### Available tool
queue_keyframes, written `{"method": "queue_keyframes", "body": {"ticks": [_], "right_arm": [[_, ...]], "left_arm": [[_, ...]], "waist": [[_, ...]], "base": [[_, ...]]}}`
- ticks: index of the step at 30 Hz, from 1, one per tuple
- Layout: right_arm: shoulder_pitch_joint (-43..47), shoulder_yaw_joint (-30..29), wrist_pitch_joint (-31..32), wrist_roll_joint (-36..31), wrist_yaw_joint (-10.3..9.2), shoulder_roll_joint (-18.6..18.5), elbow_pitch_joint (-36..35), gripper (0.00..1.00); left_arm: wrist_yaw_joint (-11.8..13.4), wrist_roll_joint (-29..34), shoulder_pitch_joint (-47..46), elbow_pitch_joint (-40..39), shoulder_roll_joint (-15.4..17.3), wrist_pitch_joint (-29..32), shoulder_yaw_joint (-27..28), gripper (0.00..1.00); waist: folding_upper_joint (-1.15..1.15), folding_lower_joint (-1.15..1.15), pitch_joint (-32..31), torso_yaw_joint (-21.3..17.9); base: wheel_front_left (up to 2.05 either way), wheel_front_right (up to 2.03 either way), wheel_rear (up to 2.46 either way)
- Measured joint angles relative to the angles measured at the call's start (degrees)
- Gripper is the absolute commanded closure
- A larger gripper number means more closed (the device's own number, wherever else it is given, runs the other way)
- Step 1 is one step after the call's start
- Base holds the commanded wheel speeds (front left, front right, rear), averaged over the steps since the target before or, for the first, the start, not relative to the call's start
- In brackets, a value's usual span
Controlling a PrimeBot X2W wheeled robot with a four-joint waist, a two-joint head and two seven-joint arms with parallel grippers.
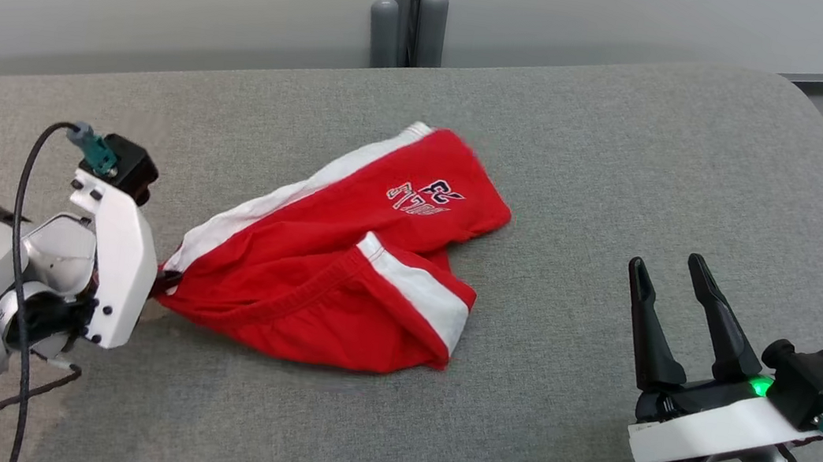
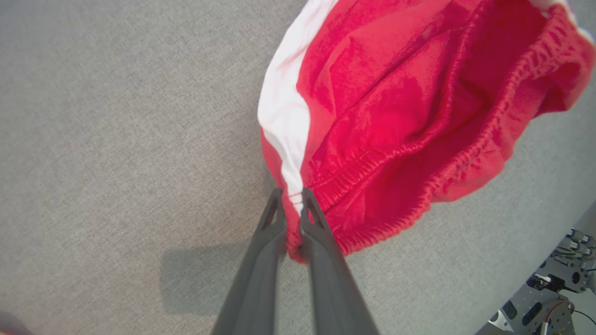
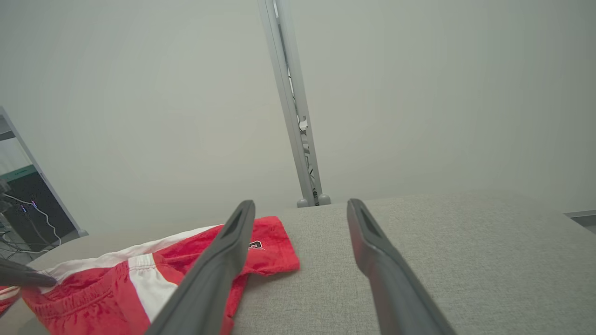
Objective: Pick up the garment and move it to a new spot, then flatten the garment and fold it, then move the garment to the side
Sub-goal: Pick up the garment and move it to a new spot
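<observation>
Grey padded table (image 1: 626, 172) holds rumpled red shorts (image 1: 311, 265) with white stripes.

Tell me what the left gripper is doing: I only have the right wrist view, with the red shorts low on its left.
Observer: The left gripper is shut on the shorts, pinching the waistband where the white side stripe ends.
Operator: Are they lying flat?
Observer: No; the head view shows them bunched and creased on the grey surface.
Operator: Is my right finger touching them?
Observer: No; the right gripper stands open to their right, bare surface between.
</observation>
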Motion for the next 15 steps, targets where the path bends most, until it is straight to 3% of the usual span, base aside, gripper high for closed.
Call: {"method": "queue_keyframes", "body": {"ticks": [7,8,10,11,15], "right_arm": [[0.05,0.75,0.0,0.08,0.0,-0.78,0.42,0.0],[0.08,0.88,0.01,0.09,0.0,-0.91,0.47,0.0],[0.15,1.1,0.01,0.1,0.0,-1.19,0.64,0.0],[0.2,1.27,0.01,0.11,0.0,-1.27,0.69,0.0],[0.3,1.69,0.01,0.45,0.0,-1.57,1.0,0.0]], "left_arm": [[0.0,-1.23,1.4,4.64,1.27,-2.04,-3.09,1.0],[0.0,-1.65,1.44,5.47,1.12,-2.43,-3.23,0.91],[0.0,-2.71,1.48,6.68,0.69,-2.91,-3.53,0.35],[0.0,-2.86,1.48,7.26,0.42,-3.12,-3.86,0.0],[0.0,-3.35,1.48,9.22,-0.37,-4.35,-4.69,0.0]], "waist": [[0.0,0.0,-0.73,0.62],[0.0,0.0,-0.9,0.66],[0.0,0.0,-1.22,0.74],[0.0,0.0,-1.4,0.78],[0.0,0.0,-2.02,0.98]], "base": [[0.0,0.0,0.0],[0.0,0.0,0.0],[0.0,0.0,0.0],[0.0,0.0,0.0],[0.0,0.0,0.0]]}}
